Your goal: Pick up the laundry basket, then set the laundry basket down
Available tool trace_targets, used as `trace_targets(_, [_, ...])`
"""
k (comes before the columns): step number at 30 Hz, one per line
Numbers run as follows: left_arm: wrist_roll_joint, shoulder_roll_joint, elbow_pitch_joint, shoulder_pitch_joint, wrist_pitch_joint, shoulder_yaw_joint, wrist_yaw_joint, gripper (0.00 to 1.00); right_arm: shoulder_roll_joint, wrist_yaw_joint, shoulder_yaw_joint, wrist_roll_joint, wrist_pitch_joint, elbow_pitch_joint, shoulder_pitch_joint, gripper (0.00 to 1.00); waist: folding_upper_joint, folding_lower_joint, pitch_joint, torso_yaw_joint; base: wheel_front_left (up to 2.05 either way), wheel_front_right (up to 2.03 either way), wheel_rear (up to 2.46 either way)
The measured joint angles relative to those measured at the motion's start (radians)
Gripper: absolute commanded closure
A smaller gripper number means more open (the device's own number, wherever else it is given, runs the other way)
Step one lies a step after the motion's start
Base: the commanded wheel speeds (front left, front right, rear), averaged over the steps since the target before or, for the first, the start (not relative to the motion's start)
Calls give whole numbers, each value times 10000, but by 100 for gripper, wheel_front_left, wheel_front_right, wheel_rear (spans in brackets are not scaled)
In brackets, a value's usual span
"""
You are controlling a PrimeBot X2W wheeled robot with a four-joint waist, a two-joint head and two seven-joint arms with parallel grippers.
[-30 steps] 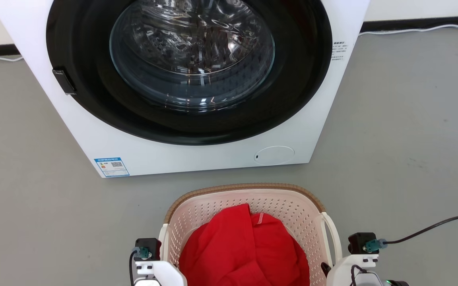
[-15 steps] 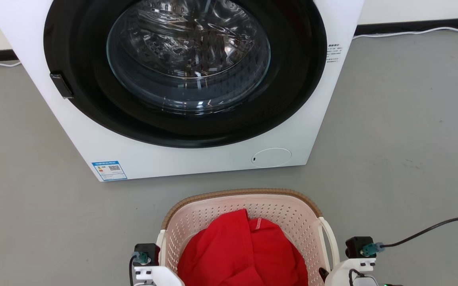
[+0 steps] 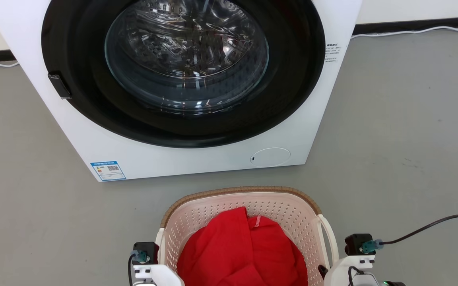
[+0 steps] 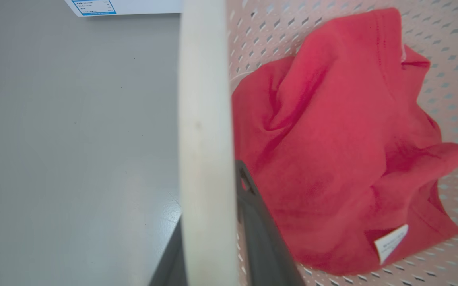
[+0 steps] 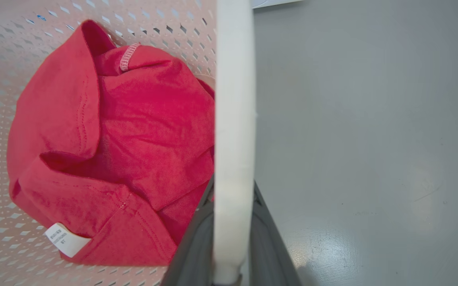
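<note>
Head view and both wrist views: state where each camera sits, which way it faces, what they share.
Head view: on the head, facing forward-down at the washing machine and laundry basket; both pale wrists show.
Left wrist view: along its fingers, straddling the left handle.
Right wrist view: along its fingers, straddling the right handle.
Shared: red garment in the basket.

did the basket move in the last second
No. The whole head view shifted a little, so the camera moved; the basket keeps about the same gap to the washer.
</note>
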Motion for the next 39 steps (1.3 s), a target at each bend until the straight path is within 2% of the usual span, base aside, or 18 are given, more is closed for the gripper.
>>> trace_targets(24, [-617, 12, 215, -525, -240, -748, 0, 100, -46, -2, 531, 460, -245, 17, -306, 100, 0, 0, 456, 90, 0, 0, 0])
trace_targets(32, [-677, -2, 372, -1114, -537, -775, 10, 100, -46, -2, 550, 690, -706, 15, -755, 100, 0, 0, 1041, 118, 0, 0, 0])
trace_targets(39, [-754, 113, 529, -2127, -884, -585, -6, 100, -58, -2, 746, 1049, -1559, -186, -1596, 100, 0, 0, 2093, 120, 0, 0, 0])
